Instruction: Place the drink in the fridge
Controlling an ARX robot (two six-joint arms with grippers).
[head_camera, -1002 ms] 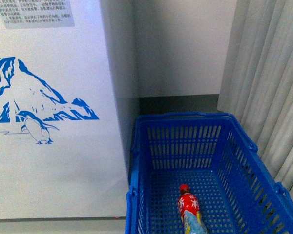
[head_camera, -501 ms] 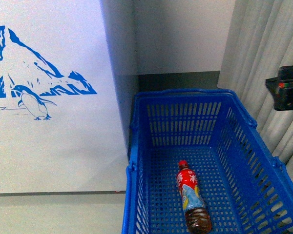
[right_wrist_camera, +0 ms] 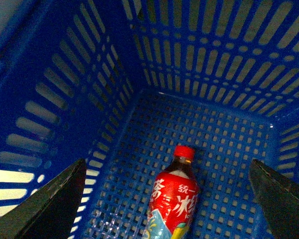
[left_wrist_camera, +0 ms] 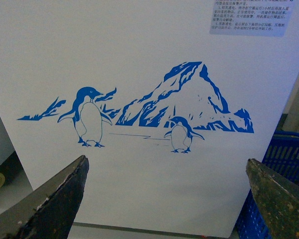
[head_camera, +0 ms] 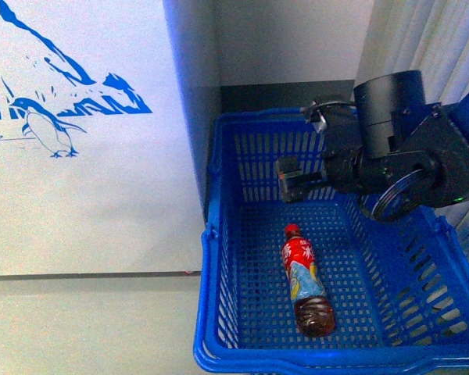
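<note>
The drink (head_camera: 306, 287) lay on its side on the floor of the blue slotted basket (head_camera: 219, 344). Its red cap pointed toward the basket's far wall and its dark base toward the near rim, clear of all four walls. The basket stood just beside the white fridge (head_camera: 102, 219), whose penguin-and-mountain front filled the left of the front view. Grey curtain (head_camera: 453, 31) hung behind on the right.

The right gripper (right_wrist_camera: 165, 167) hung above the basket's far half with its jaws spread wide and nothing between them, the cap showing between the two fingers in the wrist view. The left gripper (left_wrist_camera: 167, 162) was likewise spread and empty, facing the fridge front.

The step in hand looked to be the reach for the bottle. It would go best if the right gripper came straight down with its fingers straddling the bottle across its width. They should close on the labelled middle rather than the cap, since the round body could roll on the perforated floor. The fingers should also stay off the slotted walls.

Half a second earlier, only a corner of the right arm showed at the frame's right edge. It had since swung in over the basket, and the penguin picture sat higher in the frame.
</note>
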